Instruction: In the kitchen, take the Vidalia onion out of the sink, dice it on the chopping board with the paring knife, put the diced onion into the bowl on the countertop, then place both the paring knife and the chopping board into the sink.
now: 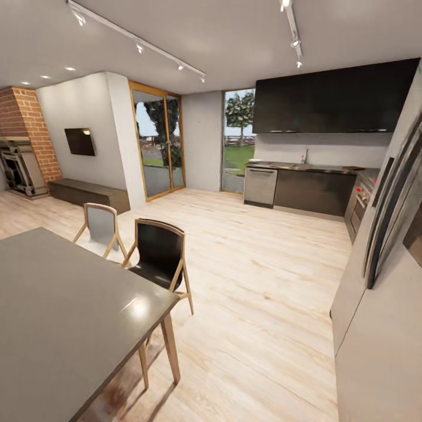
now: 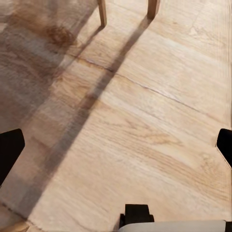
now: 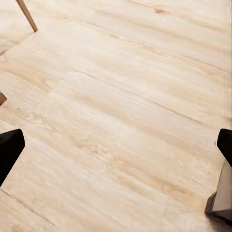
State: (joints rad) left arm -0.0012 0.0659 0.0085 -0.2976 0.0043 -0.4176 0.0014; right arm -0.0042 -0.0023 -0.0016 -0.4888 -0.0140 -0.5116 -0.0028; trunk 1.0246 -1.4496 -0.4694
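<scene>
The kitchen lies far off at the back right of the head view. Its countertop [image 1: 310, 169] runs under dark wall cabinets, and the sink's faucet [image 1: 304, 156] is a small upright shape on it. The onion, chopping board, paring knife and bowl are too far away to make out. My left gripper [image 2: 117, 147] hangs open over the wooden floor, its dark fingertips [image 2: 9, 150] spread to both edges of the left wrist view. My right gripper [image 3: 117, 145] is open too, over bare floorboards, holding nothing.
A grey dining table [image 1: 58, 316] stands close at the left with two chairs [image 1: 158, 252] beside it. A steel fridge [image 1: 387, 264] stands near on the right. A dishwasher [image 1: 260, 186] and stove [image 1: 358, 205] sit in the counter run. Wooden floor [image 1: 264, 275] stretches towards the kitchen.
</scene>
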